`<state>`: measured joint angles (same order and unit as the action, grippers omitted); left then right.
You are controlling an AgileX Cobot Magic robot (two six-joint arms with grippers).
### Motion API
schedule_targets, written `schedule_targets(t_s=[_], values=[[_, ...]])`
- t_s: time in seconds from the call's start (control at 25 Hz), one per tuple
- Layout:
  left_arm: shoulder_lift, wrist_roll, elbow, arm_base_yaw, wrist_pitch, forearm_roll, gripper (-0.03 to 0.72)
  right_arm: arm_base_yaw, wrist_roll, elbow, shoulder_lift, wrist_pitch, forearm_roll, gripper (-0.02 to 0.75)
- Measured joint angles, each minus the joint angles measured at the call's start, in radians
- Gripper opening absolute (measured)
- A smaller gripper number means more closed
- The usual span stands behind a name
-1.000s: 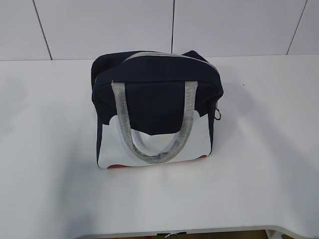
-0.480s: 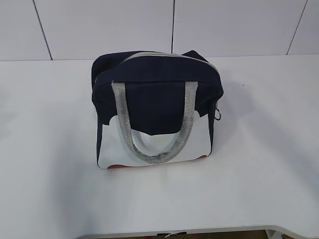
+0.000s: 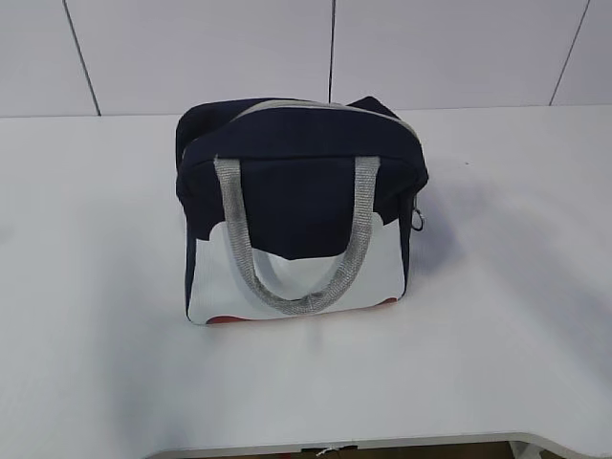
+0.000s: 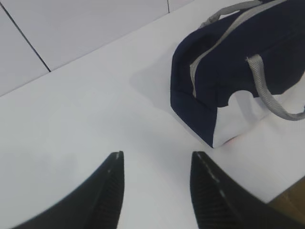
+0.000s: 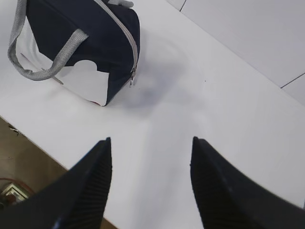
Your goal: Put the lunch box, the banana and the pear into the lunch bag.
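My left gripper (image 4: 155, 160) has two black tapered fingers (image 4: 107, 191) with ribbed inner pads — small pale scuffs mark the edges. My right gripper (image 5: 150, 145) matches — black, pointed, finely ribbed.

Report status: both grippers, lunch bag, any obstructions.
Left gripper open, empty, above table. Right gripper open, empty. Lunch bag upright, zipped shut. No food or lunch box in view; nothing in the way.

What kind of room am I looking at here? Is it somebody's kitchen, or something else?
Probably a lab or test bench, not a kitchen. A bare white table stands against plain white wall panels, with only a zipped navy lunch bag on it. Black robot fingers hang open over the tabletop, holding nothing.
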<state>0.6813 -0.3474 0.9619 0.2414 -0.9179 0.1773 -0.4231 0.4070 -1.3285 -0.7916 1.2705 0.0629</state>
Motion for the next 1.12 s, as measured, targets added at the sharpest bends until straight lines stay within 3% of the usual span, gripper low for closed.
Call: schedule_targets(t_s=[0.32, 0.76, 1.12], values=[[-0.059, 0.065, 0.000, 0.000, -0.134, 0.017, 0.429, 0.000, -0.054, 0.084, 0.099, 0.002, 0.004, 0.442], [-0.081, 0.085, -0.009, 0.000, -0.250, 0.088, 0.440, -0.002, -0.109, 0.201, 0.248, 0.002, 0.004, 0.442], [-0.270, 0.125, -0.206, 0.000, -0.172, 0.090, 0.439, -0.002, -0.185, 0.335, 0.388, 0.002, 0.004, 0.442]])
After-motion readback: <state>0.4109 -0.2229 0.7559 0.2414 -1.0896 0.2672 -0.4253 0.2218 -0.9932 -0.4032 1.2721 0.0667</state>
